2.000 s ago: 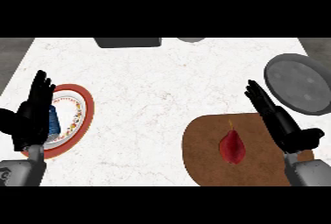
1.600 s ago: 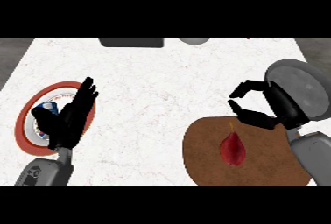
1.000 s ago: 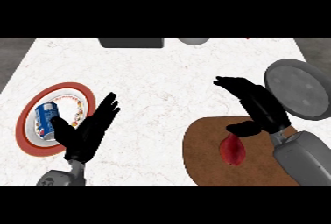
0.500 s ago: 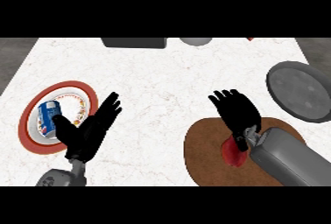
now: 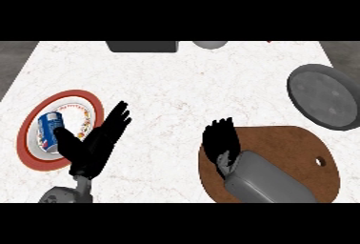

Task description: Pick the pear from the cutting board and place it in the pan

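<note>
The brown cutting board (image 5: 295,152) lies at the lower right. My right hand (image 5: 221,138) hangs over its left edge, fingers straight and pointing away, open. The grey forearm (image 5: 267,181) behind it covers the board's near middle part. The pear is hidden; no red shows anywhere on the board. The dark grey pan (image 5: 327,95) sits beyond the board at the right edge, with nothing in it. My left hand (image 5: 98,143) rests open on the counter at the lower left, fingers spread.
A red-rimmed plate (image 5: 32,147) with a blue can (image 5: 49,128) on it sits just left of my left hand. A dark tray (image 5: 141,46) and a grey bowl (image 5: 209,44) stand at the counter's far edge.
My right hand has swung from beside the pan down and left over the cutting board, and its forearm now covers the pear. My left hand moved right, off the plate.
</note>
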You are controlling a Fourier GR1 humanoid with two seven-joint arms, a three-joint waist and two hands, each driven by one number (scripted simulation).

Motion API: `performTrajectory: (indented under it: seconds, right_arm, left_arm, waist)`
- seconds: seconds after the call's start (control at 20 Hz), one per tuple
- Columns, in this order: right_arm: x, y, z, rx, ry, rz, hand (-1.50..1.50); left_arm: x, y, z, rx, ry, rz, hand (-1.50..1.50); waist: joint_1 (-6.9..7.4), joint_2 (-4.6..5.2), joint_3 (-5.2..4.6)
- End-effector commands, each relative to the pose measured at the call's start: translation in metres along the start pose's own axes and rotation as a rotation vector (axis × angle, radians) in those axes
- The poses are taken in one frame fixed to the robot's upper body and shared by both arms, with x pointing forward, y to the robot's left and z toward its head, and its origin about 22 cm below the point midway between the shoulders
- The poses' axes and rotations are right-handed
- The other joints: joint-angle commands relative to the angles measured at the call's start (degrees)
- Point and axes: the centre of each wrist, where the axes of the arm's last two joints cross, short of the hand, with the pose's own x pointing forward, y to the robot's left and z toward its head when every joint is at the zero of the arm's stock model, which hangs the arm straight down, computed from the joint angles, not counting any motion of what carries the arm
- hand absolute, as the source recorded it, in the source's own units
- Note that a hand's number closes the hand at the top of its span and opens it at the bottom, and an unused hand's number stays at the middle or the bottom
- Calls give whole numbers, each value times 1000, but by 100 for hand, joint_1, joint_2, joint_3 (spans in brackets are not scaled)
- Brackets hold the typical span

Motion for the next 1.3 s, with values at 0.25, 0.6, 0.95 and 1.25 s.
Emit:
performTrajectory:
  seconds: [0.25, 0.6, 0.95, 1.25]
  right_arm:
    - [28, 12, 6, 54, 191, 53, -150]
    - [18, 22, -4, 26, 285, 179, -150]
    - [11, 26, -6, 29, 285, 168, -150]
    - [-7, 53, -14, 11, 306, 157, -150]
  left_arm:
    - [-2, 9, 12, 17, -10, 12, 0]
    - [-1, -2, -2, 2, -8, 13, 0]
    - [8, -3, 2, 13, 1, 12, 0]
    - [1, 13, -9, 7, -7, 7, 0]
  waist:
    - [-25, 8, 14]
    - [-41, 22, 14]
    - [-9, 28, 18]
    - [-19, 37, 17]
